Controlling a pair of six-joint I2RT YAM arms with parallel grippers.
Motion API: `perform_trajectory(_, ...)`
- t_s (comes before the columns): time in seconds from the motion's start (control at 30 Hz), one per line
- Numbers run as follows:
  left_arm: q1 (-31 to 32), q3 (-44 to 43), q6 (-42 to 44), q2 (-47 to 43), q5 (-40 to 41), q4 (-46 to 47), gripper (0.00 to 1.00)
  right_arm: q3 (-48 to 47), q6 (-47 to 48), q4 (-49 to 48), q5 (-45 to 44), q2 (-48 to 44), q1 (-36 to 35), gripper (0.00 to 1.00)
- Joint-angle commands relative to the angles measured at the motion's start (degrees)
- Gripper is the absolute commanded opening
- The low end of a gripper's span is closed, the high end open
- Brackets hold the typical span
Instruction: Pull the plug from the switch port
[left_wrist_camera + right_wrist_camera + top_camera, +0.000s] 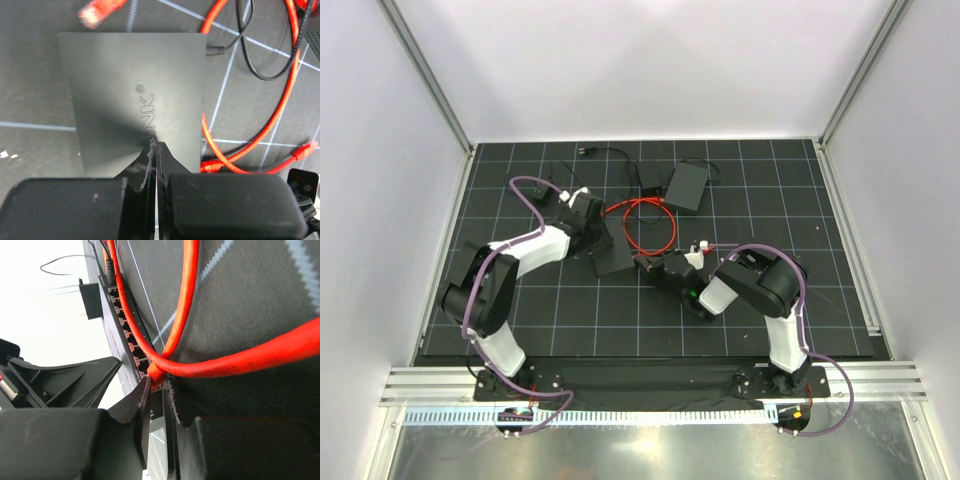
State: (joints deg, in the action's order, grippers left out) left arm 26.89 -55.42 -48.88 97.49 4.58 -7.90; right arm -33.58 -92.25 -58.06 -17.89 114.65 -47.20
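Note:
The dark grey switch (613,258) lies flat on the mat left of centre. In the left wrist view its top (125,90) fills the middle. My left gripper (155,145) is shut, its tips resting on the switch top. In the right wrist view the switch's port row (125,325) runs up the frame, with a red plug (156,374) seated in a near port. My right gripper (159,382) is closed narrowly on that plug, one finger each side. From above, the right gripper (655,268) sits at the switch's right edge.
The red cable (650,225) loops to the right of the switch. A loose red plug (97,10) lies past the switch's far edge. A second dark box (686,186) and a black cable (605,152) lie at the back. White walls enclose the mat.

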Motion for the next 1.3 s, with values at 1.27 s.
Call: perform_trajectory(1.27,5.4,-0.9,11.3,-4.3,4.0,4.2,0.24,1.7,23.8,1.8,5.5,-2.3,0.1,0.01)
